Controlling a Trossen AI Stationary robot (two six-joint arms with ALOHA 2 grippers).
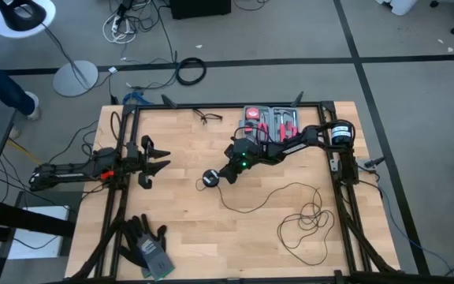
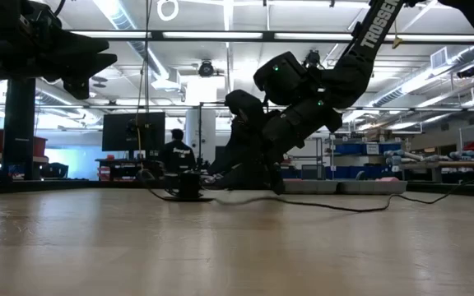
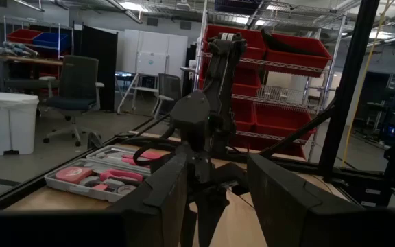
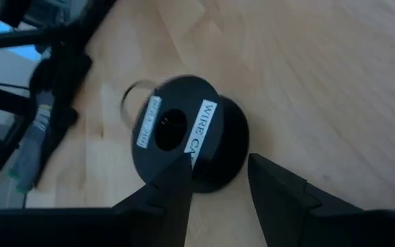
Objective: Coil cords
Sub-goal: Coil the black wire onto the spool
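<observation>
The cord [image 1: 290,193] is a very thin black line lying on the wooden table, with slack loops [image 1: 306,225] toward the near right. Its end leads to a small round black spool-like puck [image 1: 210,178] with a white label, lying flat near the table's middle [image 4: 184,134]. My right gripper [image 1: 225,172] slants down toward the puck from the right, open [image 4: 218,185], with its fingertips just short of the puck's near rim. My left gripper [image 1: 158,164] waits open at the table's left edge [image 3: 218,192]. My right gripper's fingertip [image 4: 177,178] shows against the puck's rim [image 4: 196,180] in the right wrist view. I cannot tell whether it touches the puck or stands just above it. The puck lies flat on the table.
A grey tray of red-handled tools [image 1: 273,122] stands at the far edge behind the right arm. A pair of dark gloves [image 1: 148,244] lies near the front left. A small black wire item [image 1: 207,117] lies at the far edge. Black frame rails [image 1: 341,197] border the table.
</observation>
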